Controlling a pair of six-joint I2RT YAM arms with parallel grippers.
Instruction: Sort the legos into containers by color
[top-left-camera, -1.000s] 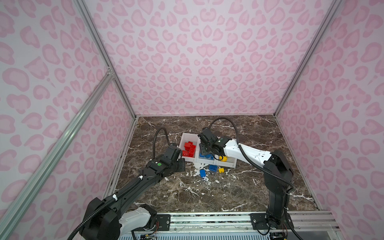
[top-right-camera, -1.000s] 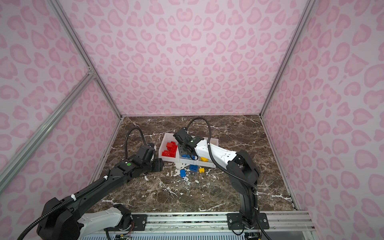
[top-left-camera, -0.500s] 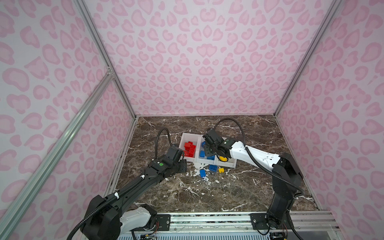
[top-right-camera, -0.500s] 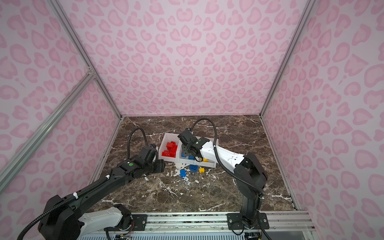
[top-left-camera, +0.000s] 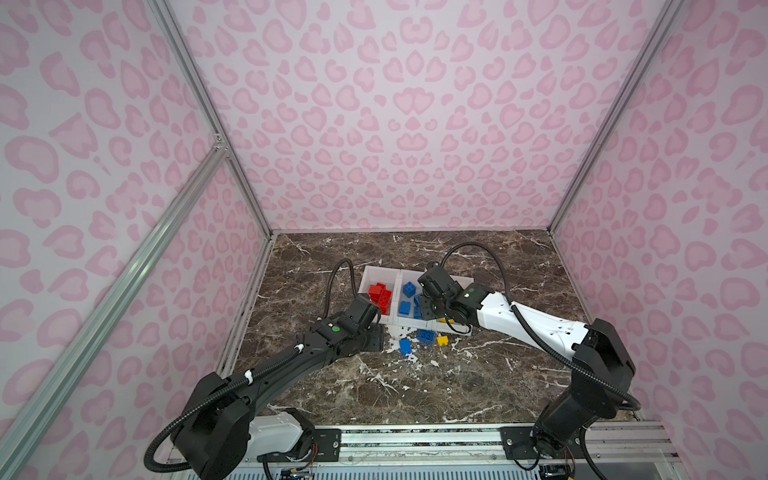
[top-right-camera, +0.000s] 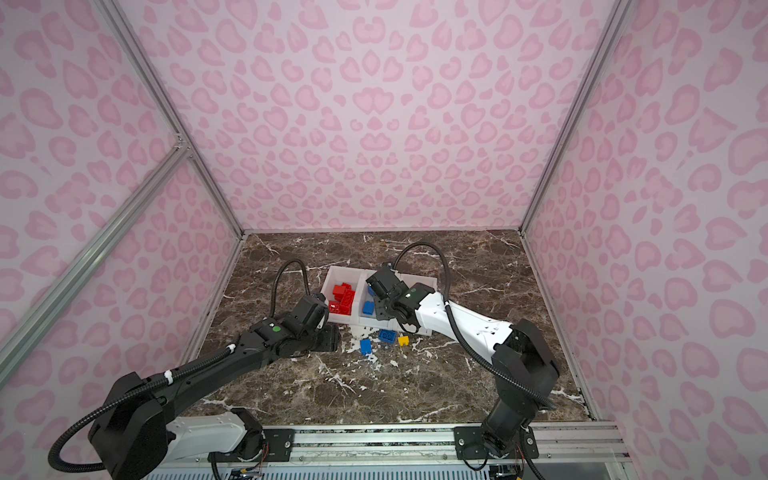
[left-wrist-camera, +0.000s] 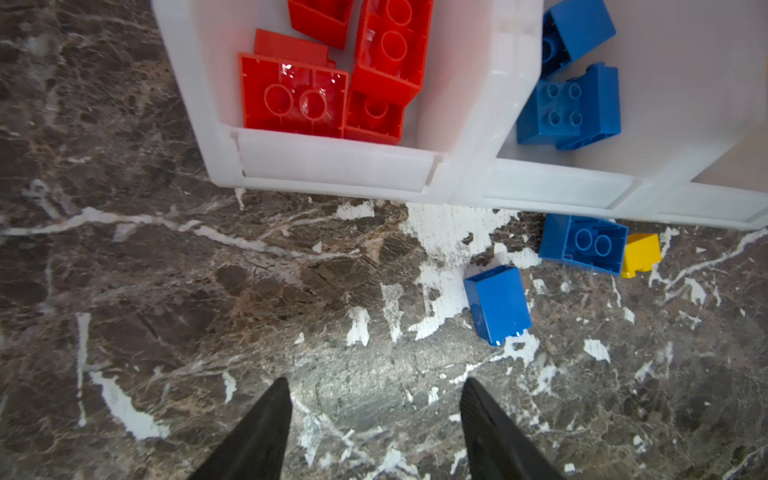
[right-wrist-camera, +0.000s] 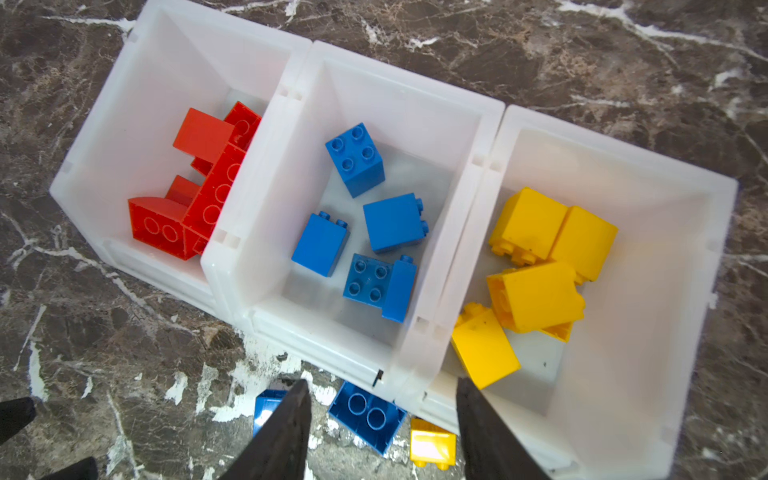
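Three joined white containers (right-wrist-camera: 490, 124) hold sorted legos: red ones (right-wrist-camera: 199, 199) in one end bin, blue ones (right-wrist-camera: 357, 158) in the middle, yellow ones (right-wrist-camera: 536, 291) in the other end bin. In front of them two blue legos (left-wrist-camera: 496, 303) (left-wrist-camera: 584, 243) and a yellow lego (left-wrist-camera: 642, 253) lie loose on the marble. My left gripper (left-wrist-camera: 374, 382) is open and empty over bare marble, in front of the red bin. My right gripper (right-wrist-camera: 382, 382) is open and empty above the containers' front rim, with the loose blue lego (right-wrist-camera: 368, 415) below it.
In both top views the containers (top-left-camera: 380, 272) (top-right-camera: 338, 272) sit mid-table, the loose legos (top-left-camera: 405, 346) (top-right-camera: 365, 345) just in front. Pink patterned walls close in three sides. A metal rail (top-left-camera: 415, 436) runs along the front edge.
My right gripper has drifted from over the bins' middle toward their front rim. My left gripper has opened wider and edged right, toward the loose legos.
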